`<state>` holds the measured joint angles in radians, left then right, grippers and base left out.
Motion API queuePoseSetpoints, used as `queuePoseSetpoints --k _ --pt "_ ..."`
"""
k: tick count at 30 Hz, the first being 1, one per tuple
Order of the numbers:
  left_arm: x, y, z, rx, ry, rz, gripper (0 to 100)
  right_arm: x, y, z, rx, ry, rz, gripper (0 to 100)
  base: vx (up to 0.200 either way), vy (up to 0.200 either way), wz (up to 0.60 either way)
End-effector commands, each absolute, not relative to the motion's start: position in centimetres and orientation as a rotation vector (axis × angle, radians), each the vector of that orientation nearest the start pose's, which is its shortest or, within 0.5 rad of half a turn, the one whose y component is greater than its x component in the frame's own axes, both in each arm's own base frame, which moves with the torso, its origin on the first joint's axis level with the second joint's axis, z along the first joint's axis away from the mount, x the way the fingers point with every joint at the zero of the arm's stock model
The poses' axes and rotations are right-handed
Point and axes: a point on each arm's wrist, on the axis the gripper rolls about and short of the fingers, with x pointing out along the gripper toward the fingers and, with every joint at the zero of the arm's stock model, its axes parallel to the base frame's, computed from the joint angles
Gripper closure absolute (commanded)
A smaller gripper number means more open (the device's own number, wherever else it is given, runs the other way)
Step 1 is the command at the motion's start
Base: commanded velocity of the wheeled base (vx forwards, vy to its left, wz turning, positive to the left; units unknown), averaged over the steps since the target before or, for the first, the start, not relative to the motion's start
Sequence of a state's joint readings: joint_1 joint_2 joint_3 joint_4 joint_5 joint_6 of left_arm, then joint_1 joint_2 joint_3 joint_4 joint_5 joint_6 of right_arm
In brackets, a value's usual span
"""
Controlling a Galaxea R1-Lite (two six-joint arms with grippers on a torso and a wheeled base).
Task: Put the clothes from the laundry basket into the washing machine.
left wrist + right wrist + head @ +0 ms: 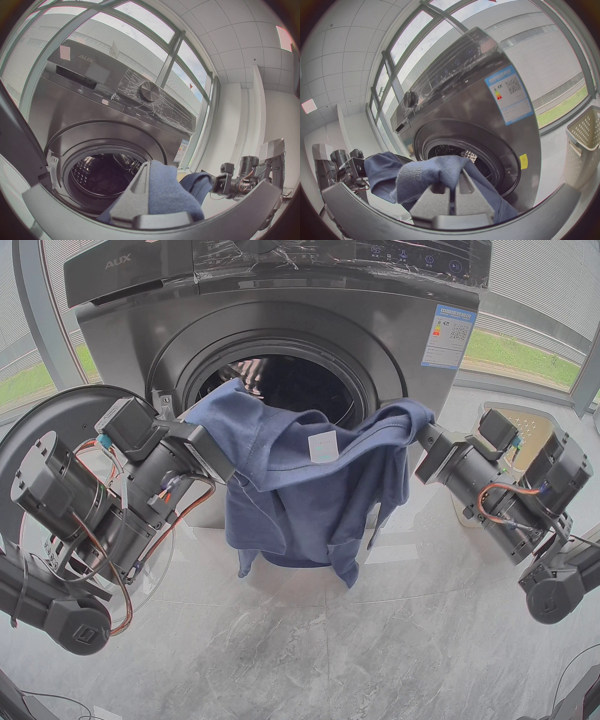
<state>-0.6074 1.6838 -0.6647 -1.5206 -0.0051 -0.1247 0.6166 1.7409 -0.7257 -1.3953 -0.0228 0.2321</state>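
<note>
A dark blue garment with a white tag hangs spread between my two grippers, right before the round opening of the grey washing machine. My left gripper is shut on its left end, my right gripper on its right end. The cloth's upper edge lies level with the drum mouth; its lower part dangles toward the floor. In the left wrist view the blue cloth bunches beside a finger. In the right wrist view the cloth drapes over both fingers.
The machine's door stands swung open at the left, behind my left arm. A beige perforated laundry basket stands on the floor right of the machine. Grey tiled floor lies in front. Dark laundry lies inside the drum.
</note>
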Motion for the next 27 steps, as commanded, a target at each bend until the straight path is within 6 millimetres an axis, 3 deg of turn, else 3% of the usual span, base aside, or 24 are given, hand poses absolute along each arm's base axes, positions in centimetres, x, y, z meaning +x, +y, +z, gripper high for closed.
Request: queuePoseSetpoints --k 1,4,5,8,9,14,27 --pt "22.8 -16.5 23.6 -0.271 -0.441 -0.646 100 26.2 19.8 17.3 0.304 -0.169 0.648 100 0.0 0.0 0.0" --pt "22.8 -16.5 23.7 -0.272 -0.443 -0.646 100 26.5 20.7 14.9 0.28 -0.095 0.661 100 0.0 0.0 0.0" --pt "22.9 -16.5 23.6 -0.271 -0.441 -0.646 100 26.4 21.1 14.3 0.276 -0.08 0.669 0 0.0 0.0 0.0" --pt "22.9 -16.5 23.6 -0.271 -0.441 -0.646 100 26.4 21.7 13.3 0.266 -0.062 0.681 0 0.0 0.0 0.0" --pt "22.8 -16.5 23.7 -0.272 -0.444 -0.646 100 26.5 22.6 11.9 0.255 -0.041 0.695 0 0.0 0.0 0.0" --pt "22.8 -16.5 23.7 -0.272 -0.444 -0.646 100 26.6 23.7 10.3 0.223 -0.011 0.714 0 0.0 0.0 0.0" --pt "22.8 -16.5 23.8 -0.274 -0.449 -0.646 100 27.0 26.1 9.1 0.225 -0.013 0.764 0 0.0 0.0 0.0"
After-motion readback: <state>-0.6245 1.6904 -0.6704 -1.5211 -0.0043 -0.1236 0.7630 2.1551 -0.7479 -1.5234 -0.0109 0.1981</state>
